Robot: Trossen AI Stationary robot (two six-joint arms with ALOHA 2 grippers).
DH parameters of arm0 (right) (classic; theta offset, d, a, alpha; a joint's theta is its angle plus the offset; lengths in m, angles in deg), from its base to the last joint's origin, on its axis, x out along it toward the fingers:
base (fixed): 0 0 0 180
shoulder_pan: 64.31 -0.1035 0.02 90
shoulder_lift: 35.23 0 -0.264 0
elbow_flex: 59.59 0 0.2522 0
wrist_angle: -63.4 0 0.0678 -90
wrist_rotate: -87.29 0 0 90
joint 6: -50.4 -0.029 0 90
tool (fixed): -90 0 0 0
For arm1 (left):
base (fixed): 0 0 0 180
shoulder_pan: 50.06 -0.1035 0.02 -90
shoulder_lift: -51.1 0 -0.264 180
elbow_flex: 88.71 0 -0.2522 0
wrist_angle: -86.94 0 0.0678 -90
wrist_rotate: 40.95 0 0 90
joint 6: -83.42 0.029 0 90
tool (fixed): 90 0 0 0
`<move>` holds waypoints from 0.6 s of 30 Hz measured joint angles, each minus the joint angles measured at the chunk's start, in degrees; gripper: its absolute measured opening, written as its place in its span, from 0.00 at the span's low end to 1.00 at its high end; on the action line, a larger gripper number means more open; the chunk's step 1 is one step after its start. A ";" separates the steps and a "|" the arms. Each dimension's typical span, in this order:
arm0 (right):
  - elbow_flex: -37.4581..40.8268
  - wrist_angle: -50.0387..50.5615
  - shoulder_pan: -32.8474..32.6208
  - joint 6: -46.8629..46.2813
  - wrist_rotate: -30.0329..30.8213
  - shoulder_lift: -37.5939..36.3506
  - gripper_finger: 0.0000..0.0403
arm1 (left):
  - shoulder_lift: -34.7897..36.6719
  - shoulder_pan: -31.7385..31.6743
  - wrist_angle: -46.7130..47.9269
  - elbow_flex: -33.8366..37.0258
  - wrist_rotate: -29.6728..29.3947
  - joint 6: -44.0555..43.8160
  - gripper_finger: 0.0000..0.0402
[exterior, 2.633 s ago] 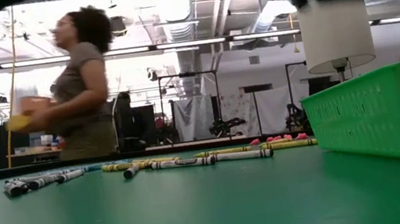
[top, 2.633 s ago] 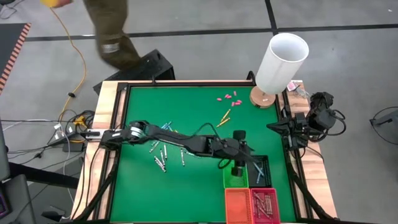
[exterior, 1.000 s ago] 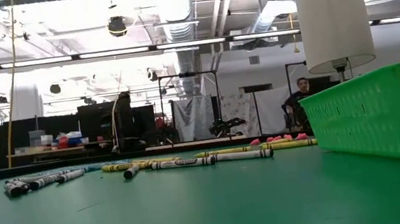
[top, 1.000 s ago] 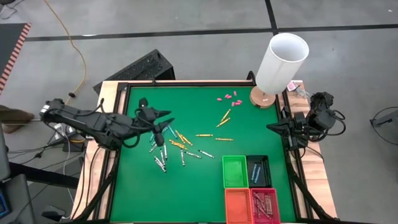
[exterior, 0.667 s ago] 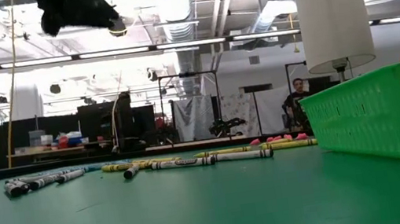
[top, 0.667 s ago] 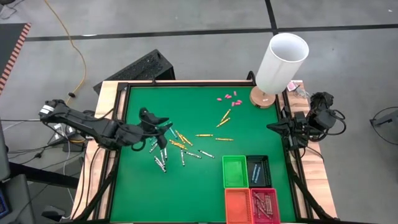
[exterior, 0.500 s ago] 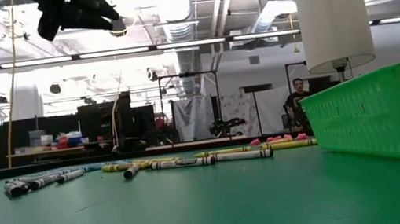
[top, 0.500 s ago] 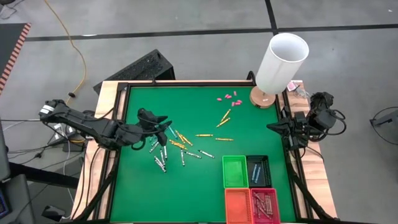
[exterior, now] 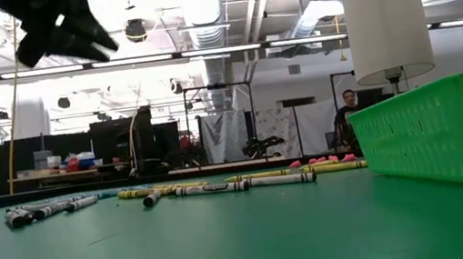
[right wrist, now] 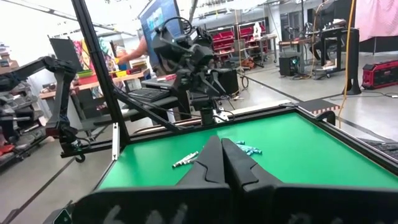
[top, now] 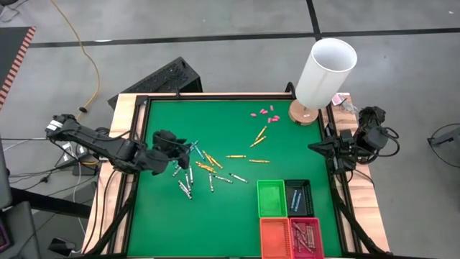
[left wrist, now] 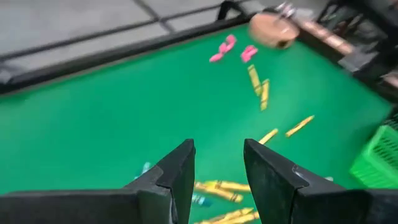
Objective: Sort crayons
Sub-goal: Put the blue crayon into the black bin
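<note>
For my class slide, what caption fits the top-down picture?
Left gripper open above scattered crayons; right gripper waits.

No legible text anywhere: wrappers on the crayons (exterior: pixel 213 187) carry dark printed marks, too small to read; no readable signs, nos. or brands.

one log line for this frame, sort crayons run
stage: reach | left end effector: open, empty, above loose crayons | right end effector: shut, parked at table's right edge | baskets: front right
</note>
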State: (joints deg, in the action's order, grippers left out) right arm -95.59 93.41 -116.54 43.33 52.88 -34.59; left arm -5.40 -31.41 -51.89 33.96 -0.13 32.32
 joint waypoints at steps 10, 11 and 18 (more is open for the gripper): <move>0.01 0.07 0.00 0.03 0.00 -0.02 0.00 | -6.20 0.75 5.47 -0.01 2.42 -10.52 0.31; 0.00 0.04 0.00 0.00 0.00 0.00 0.00 | -7.06 0.89 6.19 0.00 2.38 -11.64 0.31; 0.00 0.04 0.00 0.00 0.00 -0.02 0.00 | -14.02 0.90 12.11 0.00 4.04 -18.26 0.31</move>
State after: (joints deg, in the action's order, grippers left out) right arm -95.59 93.46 -116.54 43.33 52.88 -34.61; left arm -19.43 -30.51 -39.78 33.96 3.92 14.06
